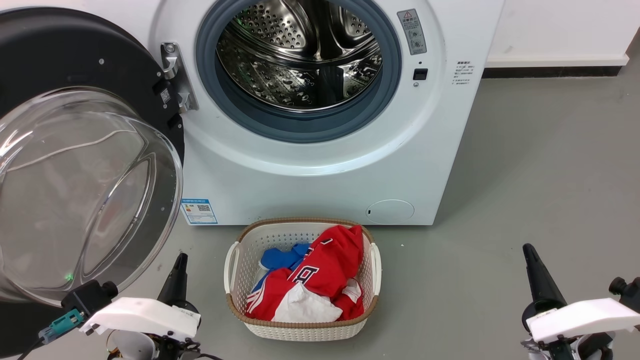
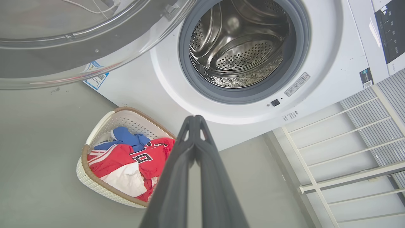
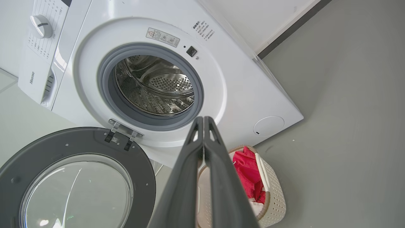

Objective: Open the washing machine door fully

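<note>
washing machine door (image 1: 75,60) stands wide, up-left of the nearer left gripper (image 1: 181,260), fingers together; right gripper (image 3: 204,120) likewise together.

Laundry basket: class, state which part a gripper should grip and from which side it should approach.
Probably a white side handle of the laundry basket, approached from above: each handle is a slim loop standing off the rim, while clothes are heaped in the middle.
</note>
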Controlling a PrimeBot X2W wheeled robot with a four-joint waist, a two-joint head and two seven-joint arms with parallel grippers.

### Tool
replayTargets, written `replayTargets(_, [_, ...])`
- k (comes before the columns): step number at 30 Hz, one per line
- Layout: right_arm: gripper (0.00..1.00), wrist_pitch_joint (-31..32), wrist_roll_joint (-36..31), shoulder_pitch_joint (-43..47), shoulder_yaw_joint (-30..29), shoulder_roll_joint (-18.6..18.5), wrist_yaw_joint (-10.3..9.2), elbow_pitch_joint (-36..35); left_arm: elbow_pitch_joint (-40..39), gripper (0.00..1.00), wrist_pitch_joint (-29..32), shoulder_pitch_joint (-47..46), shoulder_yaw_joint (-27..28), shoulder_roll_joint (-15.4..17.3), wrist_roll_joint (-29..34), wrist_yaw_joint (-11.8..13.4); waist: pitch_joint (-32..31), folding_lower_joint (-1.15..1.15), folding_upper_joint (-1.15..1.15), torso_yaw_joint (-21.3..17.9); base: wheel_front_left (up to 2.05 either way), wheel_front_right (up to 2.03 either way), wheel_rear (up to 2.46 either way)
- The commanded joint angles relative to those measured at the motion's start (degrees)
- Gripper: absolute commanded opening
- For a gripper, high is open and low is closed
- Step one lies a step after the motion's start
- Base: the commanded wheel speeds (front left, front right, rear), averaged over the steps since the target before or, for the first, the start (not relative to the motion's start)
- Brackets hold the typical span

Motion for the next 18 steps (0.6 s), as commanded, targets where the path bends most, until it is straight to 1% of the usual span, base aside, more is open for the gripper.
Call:
replayTargets(1, [0.00, 0.31, 2.24, -1.81, -0.19, -0.03, 0.01, -0.30, -0.32, 0.00, 0.41, -1.62, 1.02, -0.27, -1.48, -0.72, 0.01, 0.00, 0.00, 0.01, 0.00, 0.00, 0.00])
replayTargets(18, [0.00, 1.61, 13.99, -2.92, -0.73, -0.03, 0.01, 1.23, 0.78, 0.00, 2.93, -2.05, 4.78, -2.95, -9.80, -3.68, 0.13, 0.00, 0.00, 0.09, 0.00, 0.00, 0.00])
